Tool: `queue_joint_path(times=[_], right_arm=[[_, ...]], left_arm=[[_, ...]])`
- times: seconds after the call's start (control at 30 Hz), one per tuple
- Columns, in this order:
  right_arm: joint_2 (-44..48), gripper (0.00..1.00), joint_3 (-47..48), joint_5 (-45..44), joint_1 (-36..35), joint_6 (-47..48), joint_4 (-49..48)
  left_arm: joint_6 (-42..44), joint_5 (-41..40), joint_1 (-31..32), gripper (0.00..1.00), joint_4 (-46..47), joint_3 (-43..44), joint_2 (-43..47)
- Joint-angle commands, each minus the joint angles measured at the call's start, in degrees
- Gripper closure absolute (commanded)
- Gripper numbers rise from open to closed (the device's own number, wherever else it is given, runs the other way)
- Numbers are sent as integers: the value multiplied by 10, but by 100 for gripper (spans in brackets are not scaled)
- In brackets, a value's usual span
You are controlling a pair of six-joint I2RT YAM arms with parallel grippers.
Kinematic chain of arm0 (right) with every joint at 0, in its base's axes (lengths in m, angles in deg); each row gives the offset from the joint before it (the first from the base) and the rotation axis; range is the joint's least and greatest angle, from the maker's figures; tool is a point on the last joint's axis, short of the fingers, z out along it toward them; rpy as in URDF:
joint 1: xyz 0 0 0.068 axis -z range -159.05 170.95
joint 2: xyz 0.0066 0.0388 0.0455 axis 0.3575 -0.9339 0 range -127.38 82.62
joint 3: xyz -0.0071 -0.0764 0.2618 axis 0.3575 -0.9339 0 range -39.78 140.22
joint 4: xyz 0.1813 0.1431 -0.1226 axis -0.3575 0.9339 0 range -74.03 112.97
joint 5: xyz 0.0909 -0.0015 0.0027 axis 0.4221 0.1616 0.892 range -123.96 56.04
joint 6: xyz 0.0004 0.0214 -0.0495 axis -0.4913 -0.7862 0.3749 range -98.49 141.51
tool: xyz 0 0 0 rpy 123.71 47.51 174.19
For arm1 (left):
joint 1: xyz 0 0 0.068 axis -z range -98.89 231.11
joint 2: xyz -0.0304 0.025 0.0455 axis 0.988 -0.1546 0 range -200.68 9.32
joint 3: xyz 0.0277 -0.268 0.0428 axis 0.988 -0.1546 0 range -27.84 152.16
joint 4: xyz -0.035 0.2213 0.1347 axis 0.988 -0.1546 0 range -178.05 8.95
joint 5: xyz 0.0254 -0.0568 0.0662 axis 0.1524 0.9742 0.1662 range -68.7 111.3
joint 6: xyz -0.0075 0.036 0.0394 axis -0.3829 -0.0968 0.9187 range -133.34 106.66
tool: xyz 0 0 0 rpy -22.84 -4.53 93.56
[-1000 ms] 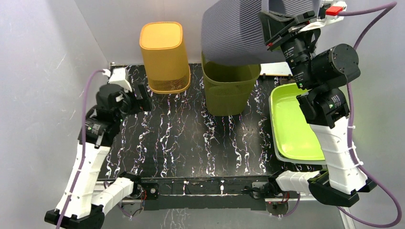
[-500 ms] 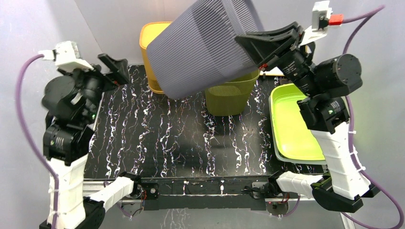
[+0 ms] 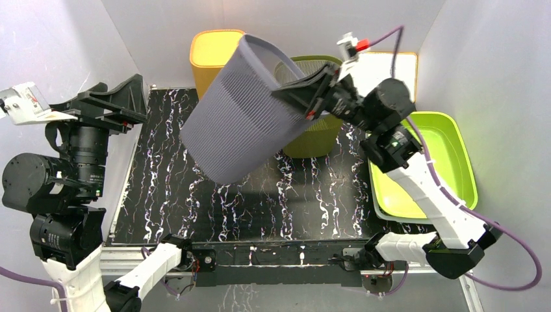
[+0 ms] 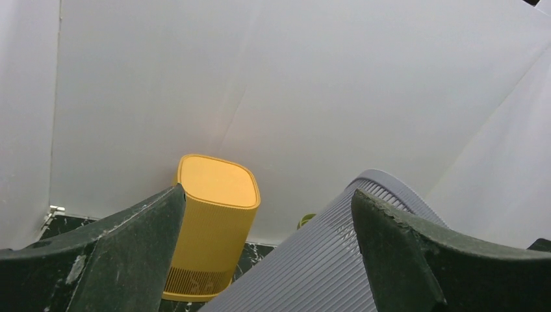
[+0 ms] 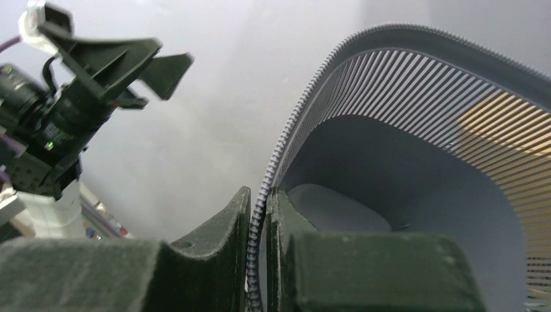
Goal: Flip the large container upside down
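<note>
Above the table's (image 3: 292, 195) left edge, the left end effector (image 3: 133, 104) is raised with its jaws spread wide and nothing between them. It points toward the back wall and is well apart from every object. A yellow container (image 3: 211, 55) stands at the back edge, left of centre.

The large container (image 3: 234, 117), a grey ribbed basket, hangs in the air over the middle of the table and touches nothing below it. It is tipped steeply, with its closed base low and toward the left front and its open mouth high, facing right and back.

The right end effector (image 3: 292, 96) is pinched nearly closed on the container's rim, one finger inside the wall and one outside, and it carries the whole weight. An olive basket (image 3: 318, 140) stands on the table behind and below this grip. A lime tray (image 3: 448, 156) lies along the right edge.

I judge the step in hand to be the flip itself, about half done: the container is lifted and partly rotated but not inverted. The next move calls for more wrist rotation until the mouth faces down. The rim then has to come down flat on the bare middle of the table, clear of the olive basket and the yellow container, before the jaws let go. The grip is a thin pinch on one side of a wide basket, so it could slip or swing.
</note>
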Motion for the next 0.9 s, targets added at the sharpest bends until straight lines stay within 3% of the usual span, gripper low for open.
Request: queue_joint_path(times=[0.0, 0.07, 0.17, 0.7, 0.87], right_arm=[[-19, 100, 57, -92, -140, 98, -83], [-50, 100, 72, -137, -205, 139, -66], [-90, 100, 62, -166, -232, 135, -93], [-184, 100, -198, -441, -300, 27, -503], [-245, 100, -181, -480, -328, -5, -607]], left_arm=[[-15, 26, 2, 2, 9, 19, -27], [-17, 29, 2, 2, 9, 16, -27], [-17, 30, 2, 2, 4, 14, -26], [-9, 47, 2, 2, -32, 3, -4], [-3, 44, 2, 2, -40, 2, -1]])
